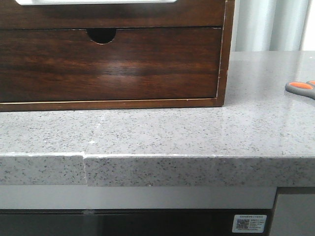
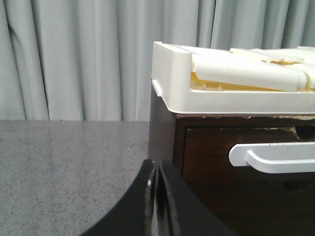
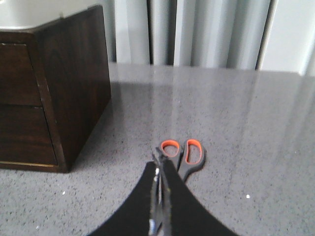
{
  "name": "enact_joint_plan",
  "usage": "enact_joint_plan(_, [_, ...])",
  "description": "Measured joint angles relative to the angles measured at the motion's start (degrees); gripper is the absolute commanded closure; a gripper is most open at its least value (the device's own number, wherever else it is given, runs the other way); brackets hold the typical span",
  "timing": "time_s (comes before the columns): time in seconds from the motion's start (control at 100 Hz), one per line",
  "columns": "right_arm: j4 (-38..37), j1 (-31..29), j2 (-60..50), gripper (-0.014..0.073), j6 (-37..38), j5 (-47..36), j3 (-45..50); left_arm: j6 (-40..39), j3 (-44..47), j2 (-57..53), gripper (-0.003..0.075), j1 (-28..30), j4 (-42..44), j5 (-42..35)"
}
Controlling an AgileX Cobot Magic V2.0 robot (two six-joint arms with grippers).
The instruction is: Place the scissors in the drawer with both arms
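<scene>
Left gripper: we see fingers pressed together, beside the cabinet corner.
Right gripper: pressed together; scissors just beyond its tips.
Drawer: shut.
Risk: we judge shut tips could push the scissors away.

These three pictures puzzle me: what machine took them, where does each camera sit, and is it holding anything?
They come from a two-armed robot at a grey speckled countertop. The front view looks forward over the counter at a dark wooden cabinet; its lower drawer front with a half-round finger notch is shut. At the far right edge lie the scissors.

The other two cameras ride on the wrists. The black wedge low in each picture is that arm's gripper. The left gripper sits beside the cabinet, whose top carries a white tray, with a white handle below. The right gripper is just in front of the scissors' orange-lined loops. Both grippers look closed and hold nothing.
</scene>
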Motion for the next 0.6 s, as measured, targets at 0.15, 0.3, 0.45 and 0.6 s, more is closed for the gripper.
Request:
enact_joint_plan(0.15, [0.00, 0.00, 5.65, 0.0662, 0.10, 3.00, -3.50, 0.00, -0.94, 5.02, 0.0741, 0.00, 0.11, 1.70])
enact_joint_plan(0.3, [0.00, 0.00, 8.39, 0.0662, 0.10, 3.09, -3.94, 0.00, -0.94, 7.17, 0.0741, 0.00, 0.11, 2.30])
enact_joint_plan(0.45, [0.00, 0.00, 9.46, 0.0662, 0.10, 3.09, -3.94, 0.00, -0.94, 7.52, 0.0741, 0.00, 0.11, 2.38])
enact_joint_plan(0.6, [0.00, 0.00, 9.58, 0.0662, 0.10, 3.09, -3.94, 0.00, -0.94, 7.52, 0.0741, 0.00, 0.11, 2.43])
